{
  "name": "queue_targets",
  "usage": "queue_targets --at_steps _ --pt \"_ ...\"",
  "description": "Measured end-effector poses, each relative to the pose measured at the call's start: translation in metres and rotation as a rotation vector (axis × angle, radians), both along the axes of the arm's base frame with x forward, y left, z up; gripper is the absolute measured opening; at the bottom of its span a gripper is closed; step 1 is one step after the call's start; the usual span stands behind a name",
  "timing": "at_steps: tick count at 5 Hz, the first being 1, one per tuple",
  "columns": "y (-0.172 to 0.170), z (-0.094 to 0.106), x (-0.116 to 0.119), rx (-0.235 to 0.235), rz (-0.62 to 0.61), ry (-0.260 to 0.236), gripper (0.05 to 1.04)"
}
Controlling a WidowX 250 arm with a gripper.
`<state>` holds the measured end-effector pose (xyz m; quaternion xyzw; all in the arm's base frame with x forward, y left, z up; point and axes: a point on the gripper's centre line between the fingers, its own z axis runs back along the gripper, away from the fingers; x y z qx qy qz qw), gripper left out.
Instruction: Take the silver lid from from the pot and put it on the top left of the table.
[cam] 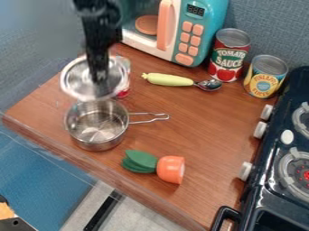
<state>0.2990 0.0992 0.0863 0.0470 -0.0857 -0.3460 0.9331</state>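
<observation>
We see the black robot arm (pixel 100 34) enter from the top edge, left of center, its black two-finger gripper (pixel 97 80) pointing almost straight down and clamped on the round silver lid (pixel 72 81) at left in the upper half of the frame. The lid hangs tilted, apart from the shiny metal pot (pixel 93 135) and above its far rim. Below it, we find the open pot on the brown wooden table (pixel 199 108), its wire handle (pixel 149 118) pointing right, toward the frame's center.
</observation>
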Motion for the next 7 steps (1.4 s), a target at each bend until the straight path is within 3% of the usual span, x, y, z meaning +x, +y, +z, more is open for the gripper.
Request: queue_targets --at_steps 1,3,4,5,7 --pt "0.022 0.006 0.044 0.011 0.167 0.054 0.051" --pt "0.045 -0.009 0.098 0.07 0.309 0.129 0.052" --pt "0.052 -0.031 0.116 0.097 0.358 0.185 0.052" --pt "0.059 -0.044 0.132 0.127 0.396 0.192 0.051" --pt "0.062 -0.057 0.133 0.121 0.419 0.194 0.051"
